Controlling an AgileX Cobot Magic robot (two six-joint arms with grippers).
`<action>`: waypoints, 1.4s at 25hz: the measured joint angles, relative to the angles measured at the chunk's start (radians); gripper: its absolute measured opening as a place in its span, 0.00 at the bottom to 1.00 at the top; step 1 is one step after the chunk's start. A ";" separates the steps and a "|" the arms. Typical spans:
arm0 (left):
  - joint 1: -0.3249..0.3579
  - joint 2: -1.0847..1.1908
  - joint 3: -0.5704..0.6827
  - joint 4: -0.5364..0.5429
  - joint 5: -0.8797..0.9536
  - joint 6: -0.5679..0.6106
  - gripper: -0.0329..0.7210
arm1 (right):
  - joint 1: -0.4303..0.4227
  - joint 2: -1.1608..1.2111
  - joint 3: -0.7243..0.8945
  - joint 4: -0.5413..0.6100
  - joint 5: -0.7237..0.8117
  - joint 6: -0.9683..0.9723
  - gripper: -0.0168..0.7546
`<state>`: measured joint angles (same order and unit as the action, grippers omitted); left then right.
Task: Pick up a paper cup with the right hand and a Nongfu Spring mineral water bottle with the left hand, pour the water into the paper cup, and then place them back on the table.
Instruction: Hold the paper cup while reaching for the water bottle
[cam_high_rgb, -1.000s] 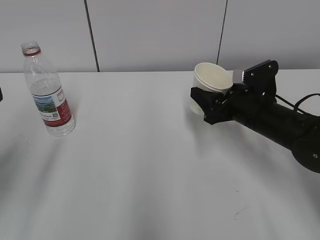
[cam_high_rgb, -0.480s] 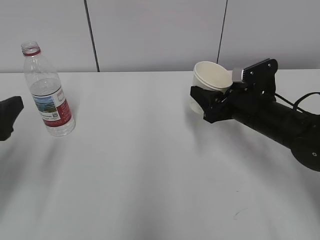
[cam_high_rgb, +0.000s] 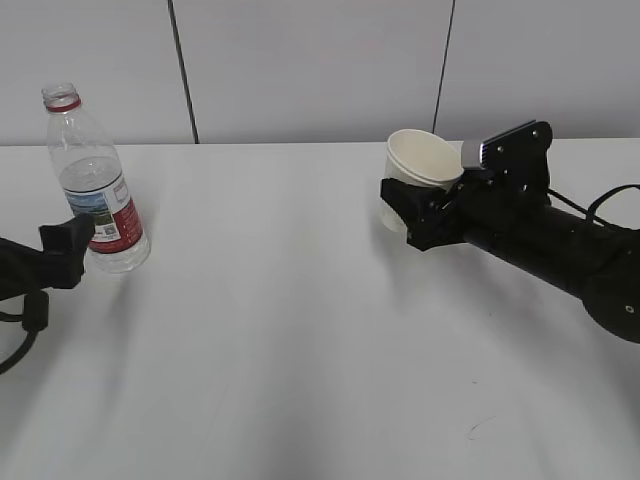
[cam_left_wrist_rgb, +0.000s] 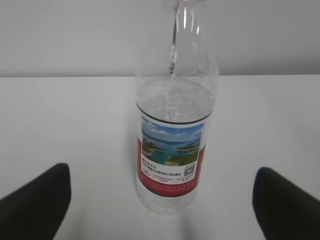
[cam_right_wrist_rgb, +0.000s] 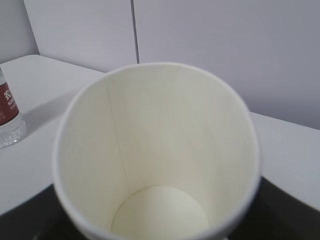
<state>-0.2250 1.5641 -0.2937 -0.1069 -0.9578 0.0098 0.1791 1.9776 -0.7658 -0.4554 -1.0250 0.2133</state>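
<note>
The Nongfu Spring mineral water bottle (cam_high_rgb: 95, 190) stands upright and uncapped at the far left of the table (cam_high_rgb: 280, 320), with water (cam_left_wrist_rgb: 175, 102) up to about the top of its label. My left hand's gripper (cam_high_rgb: 68, 248) is open just in front of the bottle (cam_left_wrist_rgb: 172, 130). Its two black fingers (cam_left_wrist_rgb: 37, 202) stand wide on either side and do not touch it. My right hand's gripper (cam_high_rgb: 425, 205) is shut on the paper cup (cam_high_rgb: 422, 162), which is tilted slightly. The cup (cam_right_wrist_rgb: 160, 150) is empty inside.
A grey panelled wall runs along the table's far edge. A small dark scuff mark (cam_high_rgb: 475, 430) lies near the front right. The bottle's base (cam_right_wrist_rgb: 7, 120) shows at the left edge of the right wrist view, far from the cup.
My left gripper has come in from the left edge up to the bottle, its jaws standing wide. The right gripper and cup have hardly moved.
</note>
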 joint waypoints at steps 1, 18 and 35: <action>0.000 0.030 -0.019 0.000 -0.002 0.000 0.94 | 0.000 0.000 0.000 0.000 0.000 0.000 0.66; 0.000 0.308 -0.278 -0.023 -0.011 0.000 0.96 | 0.000 0.000 0.000 -0.054 0.012 0.034 0.66; 0.000 0.406 -0.340 -0.035 -0.073 0.000 0.95 | 0.097 0.111 -0.164 -0.244 0.088 0.129 0.66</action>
<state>-0.2250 1.9703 -0.6338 -0.1423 -1.0306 0.0098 0.2766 2.0882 -0.9296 -0.6996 -0.9373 0.3424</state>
